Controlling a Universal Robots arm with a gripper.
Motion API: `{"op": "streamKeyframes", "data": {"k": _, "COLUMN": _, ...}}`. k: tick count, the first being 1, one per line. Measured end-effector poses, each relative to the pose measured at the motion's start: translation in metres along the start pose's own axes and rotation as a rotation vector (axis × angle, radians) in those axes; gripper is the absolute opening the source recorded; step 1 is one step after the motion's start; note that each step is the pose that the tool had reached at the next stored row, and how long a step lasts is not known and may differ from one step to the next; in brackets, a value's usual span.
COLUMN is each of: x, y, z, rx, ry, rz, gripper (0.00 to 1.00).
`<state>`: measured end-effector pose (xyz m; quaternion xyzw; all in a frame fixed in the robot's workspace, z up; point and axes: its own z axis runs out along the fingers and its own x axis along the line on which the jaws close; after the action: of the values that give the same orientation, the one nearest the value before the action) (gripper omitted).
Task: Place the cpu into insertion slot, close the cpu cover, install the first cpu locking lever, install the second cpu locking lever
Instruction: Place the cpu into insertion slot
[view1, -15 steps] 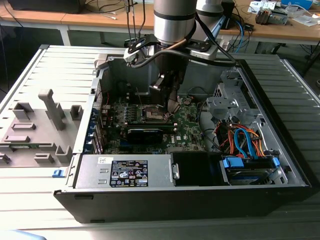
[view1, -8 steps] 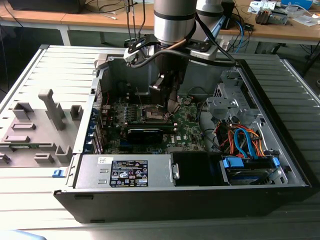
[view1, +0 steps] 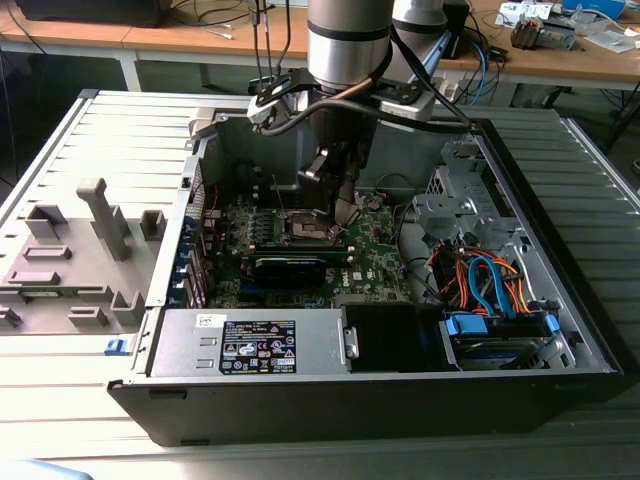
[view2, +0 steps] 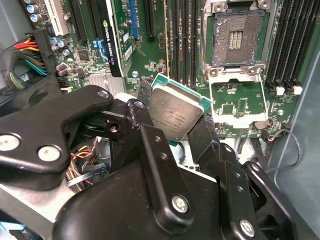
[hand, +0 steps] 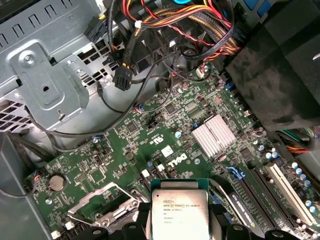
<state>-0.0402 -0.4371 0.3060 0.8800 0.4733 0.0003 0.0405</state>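
The cpu (view2: 176, 111) is held by its edges, slightly tilted, between the fingers of the gripper (view2: 171, 121) above the motherboard (view2: 145, 57), and the uncovered insertion slot (view2: 236, 39) is found apart from it, past the opened cpu cover (view2: 237, 101) lying between the two.

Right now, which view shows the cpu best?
The second wrist view: nearly the whole cpu shows, tilted, in the gripper. The first wrist view cuts off its lower edge. In the exterior view it is too small to tell.

The silvery cpu (view2: 175, 112), held tilted, sits apart from the bare insertion slot (view2: 236, 37) (cpu cover (view2: 235, 85) swung open).
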Motion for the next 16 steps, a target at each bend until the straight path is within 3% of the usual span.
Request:
{"op": "streamKeyframes", "data": {"k": 13, "x": 0.0000, "y": 0.0000, "z": 0.0002, "rx": 0.0009, "ry": -0.0012, "rz": 0.020, "gripper": 0.55}}
{"op": "streamKeyframes", "data": {"k": 16, "x": 0.0000, "y": -0.0001, "z": 0.0002, "rx": 0.0049, "ry": 0.0062, "rz": 0.009, "gripper": 0.55}}
